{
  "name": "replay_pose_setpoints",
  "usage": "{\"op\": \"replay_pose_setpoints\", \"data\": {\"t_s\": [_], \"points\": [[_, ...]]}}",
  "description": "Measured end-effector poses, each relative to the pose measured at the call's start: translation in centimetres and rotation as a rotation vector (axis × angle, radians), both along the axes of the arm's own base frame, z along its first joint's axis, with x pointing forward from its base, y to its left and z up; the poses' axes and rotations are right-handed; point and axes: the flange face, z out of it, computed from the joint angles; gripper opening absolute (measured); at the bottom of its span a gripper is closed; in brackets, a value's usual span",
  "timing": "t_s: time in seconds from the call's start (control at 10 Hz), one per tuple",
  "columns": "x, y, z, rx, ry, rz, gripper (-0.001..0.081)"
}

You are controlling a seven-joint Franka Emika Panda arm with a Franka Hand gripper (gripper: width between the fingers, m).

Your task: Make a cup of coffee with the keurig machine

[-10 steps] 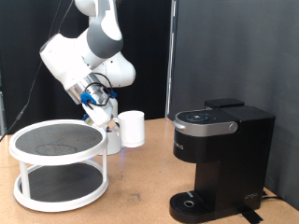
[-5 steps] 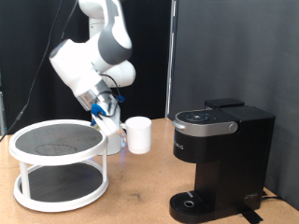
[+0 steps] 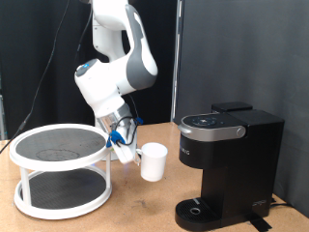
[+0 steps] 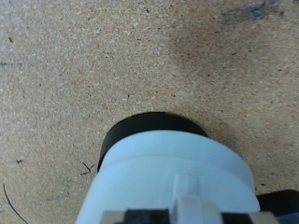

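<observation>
A black curtain closes off the background behind a pale chipboard surface (image 3: pixel 145 198); a thin dark cable is seen hanging against the curtain at the exterior view's left. On the surface, at the exterior view's left, a white two-tier round rack with dark mesh shelves (image 3: pixel 60 172) is observed. At the exterior view's right the keurig machine (image 3: pixel 227 166), a black boxy single-serve coffee maker with a silver-rimmed top panel and a round drip base, is seen standing with its lid down; nothing is seen standing on the drip base.

The white Franka arm (image 3: pixel 114 60) is seen bent down between rack and machine; its pincer (image 3: pixel 127 147), with blue parts at the wrist, is placed at the side of the cup (image 3: pixel 153 161), a plain white cylindrical mug. The cup is carried upright in the air, its base clear of the surface, between the rack and the keurig machine, nearer to the machine's left face as seen in the exterior view but not touching it. The pincer is recorded as clamped on the cup at the side facing the rack; the handle itself can be made out there in the exterior view.

In the wrist view the cup (image 4: pixel 173 177) fills the lower part of the picture as a white rounded body with the keurig machine's black drip base showing past it; the speckled surface (image 4: pixel 112 65) lies beyond it; part of the pincer body (image 4: pixel 192 213) is glimpsed at the picture's edge, blurred.
</observation>
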Motion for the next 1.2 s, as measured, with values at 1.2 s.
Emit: {"op": "replay_pose_setpoints", "data": {"t_s": [1.2], "points": [[1.4, 5.6, -7.2, 0.012, -0.132, 0.029, 0.0001]]}}
